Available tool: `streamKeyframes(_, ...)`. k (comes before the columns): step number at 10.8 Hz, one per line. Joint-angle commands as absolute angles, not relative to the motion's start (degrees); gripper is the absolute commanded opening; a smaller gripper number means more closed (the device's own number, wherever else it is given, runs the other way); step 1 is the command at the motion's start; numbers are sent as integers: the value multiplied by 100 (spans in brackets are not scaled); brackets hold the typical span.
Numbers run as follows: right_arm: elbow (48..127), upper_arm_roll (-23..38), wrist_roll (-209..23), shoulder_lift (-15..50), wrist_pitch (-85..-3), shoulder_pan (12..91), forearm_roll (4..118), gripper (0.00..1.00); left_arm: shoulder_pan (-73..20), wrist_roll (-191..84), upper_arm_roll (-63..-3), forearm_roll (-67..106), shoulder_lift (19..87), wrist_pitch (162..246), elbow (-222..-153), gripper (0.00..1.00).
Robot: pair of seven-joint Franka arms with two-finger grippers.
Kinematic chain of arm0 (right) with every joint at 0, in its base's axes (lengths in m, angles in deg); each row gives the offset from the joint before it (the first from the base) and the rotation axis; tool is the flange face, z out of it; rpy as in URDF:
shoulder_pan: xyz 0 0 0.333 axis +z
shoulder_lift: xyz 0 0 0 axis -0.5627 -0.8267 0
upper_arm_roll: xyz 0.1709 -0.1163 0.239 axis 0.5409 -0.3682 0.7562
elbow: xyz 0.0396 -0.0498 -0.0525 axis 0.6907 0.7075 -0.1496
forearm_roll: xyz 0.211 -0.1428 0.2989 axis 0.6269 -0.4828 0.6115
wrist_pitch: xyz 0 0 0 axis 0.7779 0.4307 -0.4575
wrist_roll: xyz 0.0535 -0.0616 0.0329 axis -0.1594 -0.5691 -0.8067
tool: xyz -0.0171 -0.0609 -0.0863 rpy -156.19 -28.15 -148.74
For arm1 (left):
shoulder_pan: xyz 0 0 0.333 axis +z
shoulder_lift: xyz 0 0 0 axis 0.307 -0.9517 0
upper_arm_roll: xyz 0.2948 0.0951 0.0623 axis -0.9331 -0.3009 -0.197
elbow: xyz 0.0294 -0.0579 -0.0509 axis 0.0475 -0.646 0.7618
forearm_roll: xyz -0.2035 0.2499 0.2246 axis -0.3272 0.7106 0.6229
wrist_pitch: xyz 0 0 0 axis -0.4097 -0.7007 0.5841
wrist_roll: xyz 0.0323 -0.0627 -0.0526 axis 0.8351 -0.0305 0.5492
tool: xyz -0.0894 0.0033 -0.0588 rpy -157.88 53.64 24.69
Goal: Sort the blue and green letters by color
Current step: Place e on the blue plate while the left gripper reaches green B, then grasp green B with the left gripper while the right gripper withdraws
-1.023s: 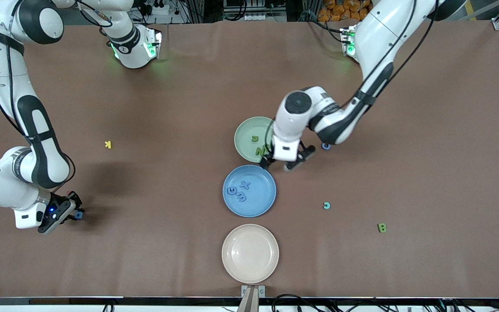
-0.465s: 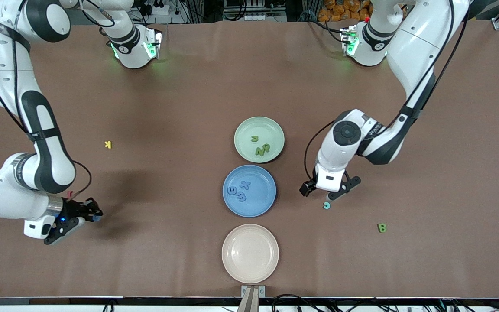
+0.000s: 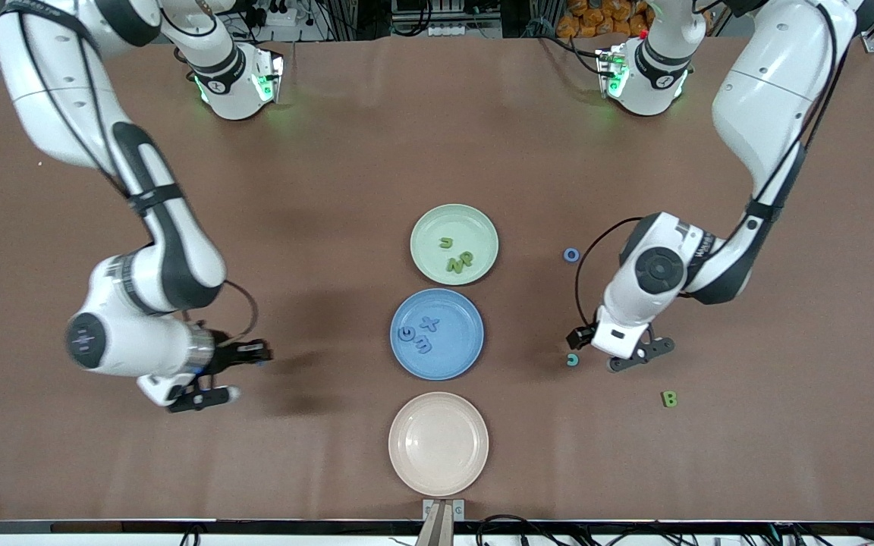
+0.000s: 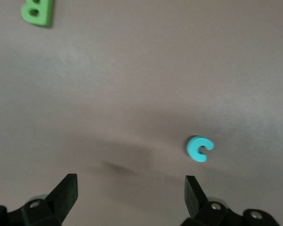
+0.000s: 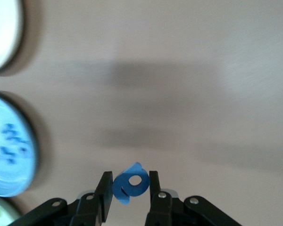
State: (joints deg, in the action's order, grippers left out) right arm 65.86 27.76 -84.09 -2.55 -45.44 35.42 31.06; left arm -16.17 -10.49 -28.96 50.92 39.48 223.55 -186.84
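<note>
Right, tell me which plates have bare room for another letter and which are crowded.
The cream plate, nearest the front camera, holds nothing. The blue plate has its three letters bunched toward the right arm's end; the rest of its floor is bare. The green plate holds three green letters near its middle, leaving only bare floor around them.

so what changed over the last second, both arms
The left gripper, open, left the green plate, where a third green letter now lies, and moved over the table beside the teal letter. The right gripper, shut on a blue letter, carried it toward the blue plate. The plates, teal letter, green B and blue O stayed put.
</note>
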Motion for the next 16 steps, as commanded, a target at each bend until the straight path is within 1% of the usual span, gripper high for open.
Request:
streamKeyframes(1, 6706, 2860, -6515, -141, -4590, 4195, 3137, 0, -1516, -2657, -2893, 4405, 3909, 21203, -17910, 100)
streamKeyframes(3, 6715, 2860, -5539, -202, -5158, 4714, 3137, 0, -1217, -3457, -2911, 4422, 3909, 21192, -17900, 100)
streamKeyframes(4, 6715, 2860, -5064, -272, -5370, 4960, 3137, 0, -1208, -3792, -2937, 4440, 3909, 21192, -17874, 100)
streamKeyframes(6, 6715, 2860, -4202, -474, -5959, 5365, 3119, 0, -1208, -4320, -3244, 4431, 3848, 21201, -17724, 100)
streamKeyframes(9, 6689, 2860, -3400, -825, -6829, 5814, 3076, 0, -1216, -5233, -3551, 4440, 3392, 21201, -17093, 100)
streamKeyframes(10, 6671, 2860, -3276, -931, -7084, 5884, 3084, 5, -1216, -5515, -3613, 4440, 3233, 21201, -16917, 100)
streamKeyframes(11, 6671, 2860, -3223, -984, -7269, 5946, 3084, 44, -1216, -5648, -3701, 4440, 3180, 21201, -16837, 100)
streamKeyframes(12, 6671, 2860, -3196, -985, -7288, 5955, 3084, 81, -1234, -5693, -3780, 4440, 3118, 21245, -16775, 100)
streamKeyframes(13, 6671, 2851, -3205, -985, -7280, 5947, 3076, 100, -1234, -5702, -3790, 4440, 2978, 21245, -16618, 100)
streamKeyframes(15, 6671, 2851, -3222, -924, -7228, 5921, 3058, 100, -1286, -5702, -3790, 4440, 2714, 21271, -16337, 100)
streamKeyframes(16, 6688, 2851, -3249, -766, -7210, 5877, 3049, 100, -1313, -5720, -3790, 4448, 2609, 21341, -16231, 100)
